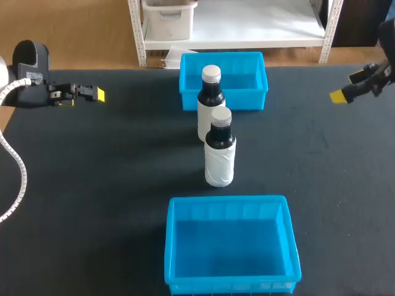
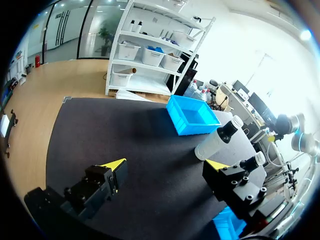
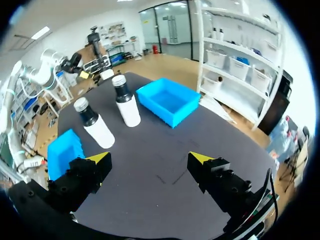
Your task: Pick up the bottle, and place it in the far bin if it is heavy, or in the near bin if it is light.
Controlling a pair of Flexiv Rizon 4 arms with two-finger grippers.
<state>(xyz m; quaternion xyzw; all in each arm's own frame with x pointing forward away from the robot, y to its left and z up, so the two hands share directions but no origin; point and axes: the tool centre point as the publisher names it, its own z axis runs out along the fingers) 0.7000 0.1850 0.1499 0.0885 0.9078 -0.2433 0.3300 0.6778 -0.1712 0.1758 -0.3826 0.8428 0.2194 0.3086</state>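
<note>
Head view: lower body of the far bottle (image 1: 211, 92) is hidden behind the near bottle (image 1: 220, 154). The far bottle covers part of the far bin's (image 1: 247, 100) front wall. Left arm (image 1: 31, 68) and right arm (image 1: 387, 43) are cut off at the sides. Left wrist view: the near bottle's body and most of the near bin (image 2: 227, 222) are hidden behind a finger (image 2: 235, 187) of the left gripper (image 2: 167, 165).

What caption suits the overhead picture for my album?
Two bottles stand between the far bin and near bin, left pincer and right pincer open at either side.
</note>
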